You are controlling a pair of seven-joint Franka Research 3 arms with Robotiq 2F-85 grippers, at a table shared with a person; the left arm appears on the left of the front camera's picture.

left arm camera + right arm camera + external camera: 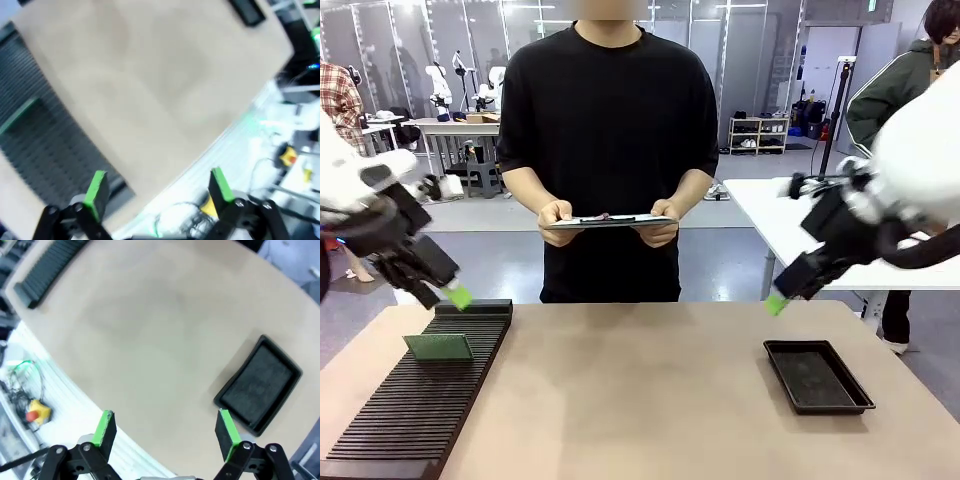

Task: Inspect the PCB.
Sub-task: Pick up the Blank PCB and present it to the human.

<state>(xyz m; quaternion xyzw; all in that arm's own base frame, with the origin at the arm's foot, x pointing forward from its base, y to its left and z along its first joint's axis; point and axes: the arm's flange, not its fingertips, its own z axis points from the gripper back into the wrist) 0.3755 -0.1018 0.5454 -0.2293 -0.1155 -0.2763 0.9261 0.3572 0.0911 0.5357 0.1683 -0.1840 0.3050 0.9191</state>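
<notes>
Green PCB [438,346] one, black rack [410,415] one, tray [815,376] one

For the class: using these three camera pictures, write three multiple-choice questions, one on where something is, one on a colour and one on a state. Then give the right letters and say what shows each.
1. Where is the PCB?
A. standing in the black slotted rack
B. lying flat in the black tray
C. clamped in a claw

2. What colour are the claws' pads?
A. red
B. green
C. white

3. How do the left claw and the right claw stand?
A. both shut
B. both open, holding nothing
C. one shut on the PCB

Answers:
1 A: the green board rises from the rack's slots, and the tray holds nothing.
2 B: both wrist views show a green pad at the tip of each finger.
3 B: the table shows through the wide gap between each pair of fingers.
</notes>
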